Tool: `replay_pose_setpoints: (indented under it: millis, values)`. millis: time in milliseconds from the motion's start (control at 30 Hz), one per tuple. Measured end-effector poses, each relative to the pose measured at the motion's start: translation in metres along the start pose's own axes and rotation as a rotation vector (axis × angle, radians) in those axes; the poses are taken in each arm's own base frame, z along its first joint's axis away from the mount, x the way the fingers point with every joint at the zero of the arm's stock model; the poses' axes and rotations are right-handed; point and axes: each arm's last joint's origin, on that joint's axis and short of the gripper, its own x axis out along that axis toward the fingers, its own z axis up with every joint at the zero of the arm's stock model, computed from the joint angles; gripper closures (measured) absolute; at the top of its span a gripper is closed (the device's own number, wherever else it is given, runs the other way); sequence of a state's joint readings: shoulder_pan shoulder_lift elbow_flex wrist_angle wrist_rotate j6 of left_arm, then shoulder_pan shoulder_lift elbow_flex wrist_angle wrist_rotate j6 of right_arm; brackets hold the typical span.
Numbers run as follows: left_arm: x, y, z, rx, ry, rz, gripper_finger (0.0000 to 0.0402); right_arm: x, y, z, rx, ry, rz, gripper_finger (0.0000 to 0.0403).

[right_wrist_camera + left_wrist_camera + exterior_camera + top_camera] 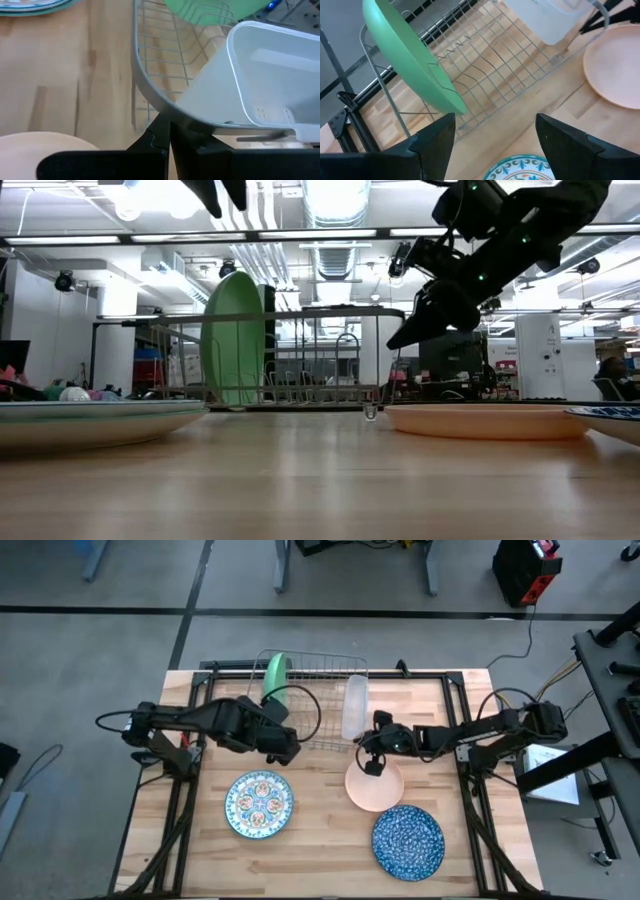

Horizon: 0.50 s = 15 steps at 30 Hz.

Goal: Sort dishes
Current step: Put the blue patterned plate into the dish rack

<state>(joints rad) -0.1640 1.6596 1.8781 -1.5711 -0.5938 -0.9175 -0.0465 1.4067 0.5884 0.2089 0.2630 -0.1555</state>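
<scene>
The silver wire rack (318,700) sat at the far middle of the wooden table (200,850) and serves as the landmark. The green plate (273,678), the largest dish, stood on edge in the rack's left end, leaning a little, its face turned sideways along the rack. A clear plastic tray (355,707) lay along the rack's right end, its long axis running from far to near.

The floral plate (260,804) lay flat on the table nearer than the rack and below its left half. The blue speckled plate (408,840) lay flat, well nearer than the rack and off past its right end. The peach-pink plate (374,787) rested right way up just nearer than the rack's right end, between the tray and the blue plate.

The left gripper (285,748) hovered at the rack's near left edge, fingers spread wide and holding nothing; the green plate stood just beyond it and the floral plate just nearer.

The right gripper (374,764) hung above the peach-pink plate's far rim, by the rack's near right corner, its fingers closed together with nothing between them, not touching the plate.
</scene>
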Motion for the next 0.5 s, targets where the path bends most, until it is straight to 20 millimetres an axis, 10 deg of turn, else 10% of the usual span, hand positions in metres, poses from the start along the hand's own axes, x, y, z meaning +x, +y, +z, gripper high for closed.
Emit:
replay_pose_setpoints:
  millis: [500]
  values:
    - [-0.017, -0.021, -0.030, 0.148, -0.012, -0.060, 0.0136, -0.015, 0.002, -0.028, 0.071, 0.191, 0.138, 0.0403]
